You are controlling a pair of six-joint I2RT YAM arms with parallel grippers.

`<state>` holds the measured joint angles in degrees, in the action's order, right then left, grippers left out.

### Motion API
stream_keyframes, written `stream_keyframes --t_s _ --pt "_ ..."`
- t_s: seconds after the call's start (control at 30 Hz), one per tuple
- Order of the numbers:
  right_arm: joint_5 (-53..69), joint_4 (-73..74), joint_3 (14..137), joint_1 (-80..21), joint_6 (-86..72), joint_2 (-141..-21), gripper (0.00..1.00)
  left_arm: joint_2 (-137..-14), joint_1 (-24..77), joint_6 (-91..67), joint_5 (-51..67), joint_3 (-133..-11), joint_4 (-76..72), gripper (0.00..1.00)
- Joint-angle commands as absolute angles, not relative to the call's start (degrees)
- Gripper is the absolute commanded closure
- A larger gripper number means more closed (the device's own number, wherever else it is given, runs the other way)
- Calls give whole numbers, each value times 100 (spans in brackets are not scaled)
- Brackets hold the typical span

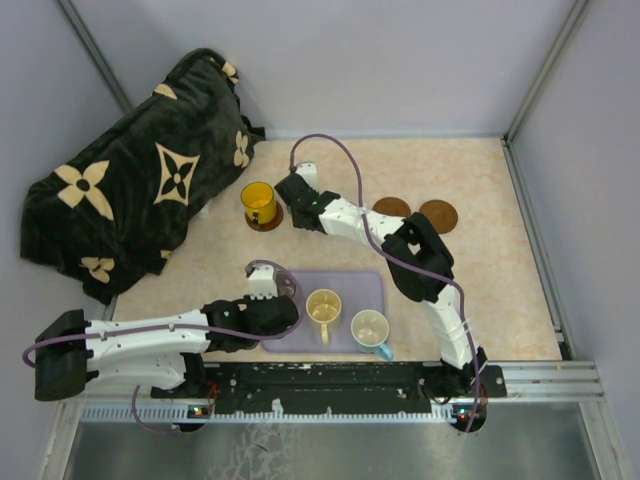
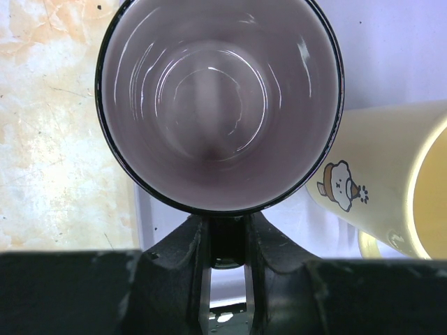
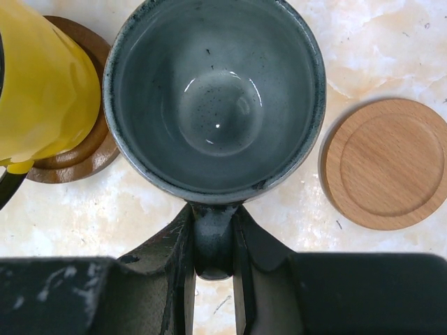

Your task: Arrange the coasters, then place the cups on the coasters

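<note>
My left gripper (image 2: 227,246) is shut on the handle of the mauve-grey cup (image 2: 220,105), which hangs over the left end of the lavender tray (image 2: 398,49); from above this gripper (image 1: 277,303) sits at the tray's near-left corner. The cream cup (image 2: 391,185) stands right beside it. My right gripper (image 3: 213,241) is shut on the handle of the dark grey-green cup (image 3: 213,98), between two coasters. The yellow cup (image 3: 42,84) stands on the left coaster (image 3: 87,157); the right coaster (image 3: 387,164) is bare. Seen from above, the right gripper (image 1: 298,195) hides its cup.
Two more bare coasters (image 1: 391,208) (image 1: 438,215) lie right of the right arm. On the tray (image 1: 365,290) stand the cream cup (image 1: 323,307) and the white cup with a blue handle (image 1: 370,328). A dark patterned blanket (image 1: 140,190) is heaped at the back left.
</note>
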<state>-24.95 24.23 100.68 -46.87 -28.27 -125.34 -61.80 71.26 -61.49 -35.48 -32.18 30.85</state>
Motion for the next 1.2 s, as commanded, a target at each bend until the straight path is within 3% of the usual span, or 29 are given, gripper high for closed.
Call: stream_keyframes --t_s 0.0,0.93,1.03,1.17 --pt "-2699 1732 10311 -4678 -2973 -12423 100 -6275 7147 -6302 -3440 -3103 3232 91" --pt "-2688 1640 9176 -4807 -3424 -11811 100 -6362 7155 -6276 -3493 -3267 3353 91" --pt "-2641 1634 9199 -4847 -3396 -11845 92 -6385 7160 -6270 -3496 -3278 3356 91" --pt "-2584 1687 9328 -4871 -3330 -11919 74 -6393 7161 -6275 -3506 -3270 3366 91"
